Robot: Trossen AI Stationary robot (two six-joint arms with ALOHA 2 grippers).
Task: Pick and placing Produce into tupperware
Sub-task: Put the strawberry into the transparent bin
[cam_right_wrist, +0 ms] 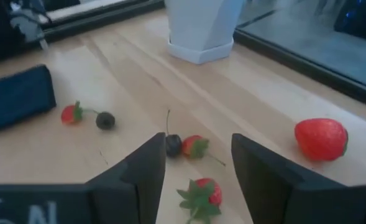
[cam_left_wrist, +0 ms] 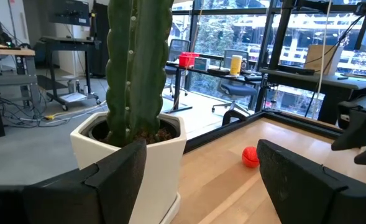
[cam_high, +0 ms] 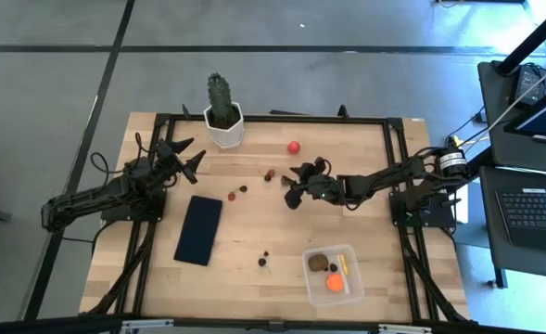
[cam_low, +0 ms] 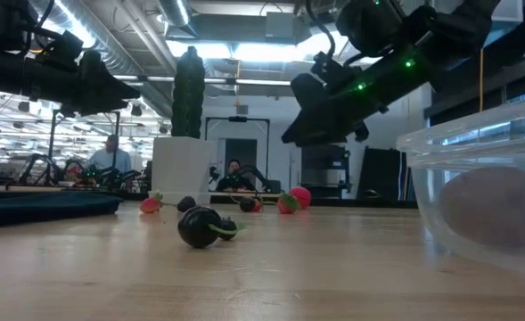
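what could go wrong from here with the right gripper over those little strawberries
1. The right gripper hangs open over a strawberry, with a dark berry and a second strawberry touching each other just beyond. Closing could catch or scatter the wrong piece.
2. These pieces are small and round, so a finger nudge might roll one away.
3. The tupperware sits near the table's front edge, so a carried piece could drop short.

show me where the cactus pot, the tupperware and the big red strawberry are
Cactus pot (cam_high: 224,130): high view, on its white front wall.
Tupperware (cam_high: 310,284): high view, on its clear left rim.
Big red strawberry (cam_right_wrist: 320,139): right wrist view, on the middle of its red body.
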